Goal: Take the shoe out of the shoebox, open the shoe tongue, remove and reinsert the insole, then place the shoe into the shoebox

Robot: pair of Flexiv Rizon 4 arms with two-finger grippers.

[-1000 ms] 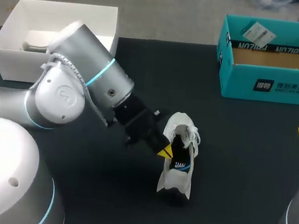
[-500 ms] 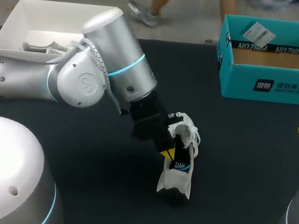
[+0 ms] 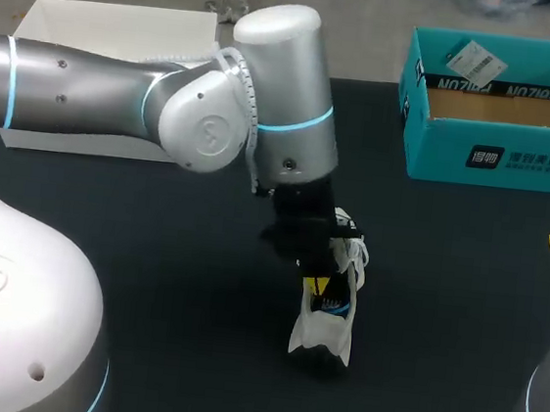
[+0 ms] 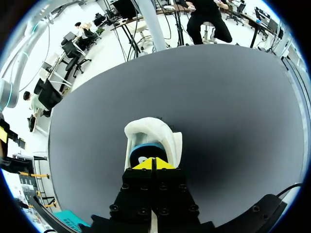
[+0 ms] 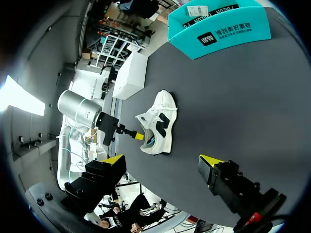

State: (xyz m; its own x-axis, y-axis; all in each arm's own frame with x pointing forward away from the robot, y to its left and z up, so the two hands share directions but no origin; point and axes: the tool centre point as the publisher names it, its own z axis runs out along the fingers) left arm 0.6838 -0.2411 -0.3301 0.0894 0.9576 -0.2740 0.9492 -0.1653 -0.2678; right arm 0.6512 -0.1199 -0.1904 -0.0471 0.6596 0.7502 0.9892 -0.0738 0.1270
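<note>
Head view shows the white and black cloth shoe (image 3: 321, 337) sitting on the dark worktop (image 3: 149, 281), well apart from the teal cardboard shoebox (image 3: 497, 156), my left claw (image 3: 314, 286) pinched narrow just above its mouth; it looks light and floppy, so hold the stiffer heel.

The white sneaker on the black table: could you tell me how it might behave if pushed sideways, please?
The white sneaker stands on its narrow sole, so a high sideways push may tip it. Its thin upper probably flexes under the left end effector.
</note>
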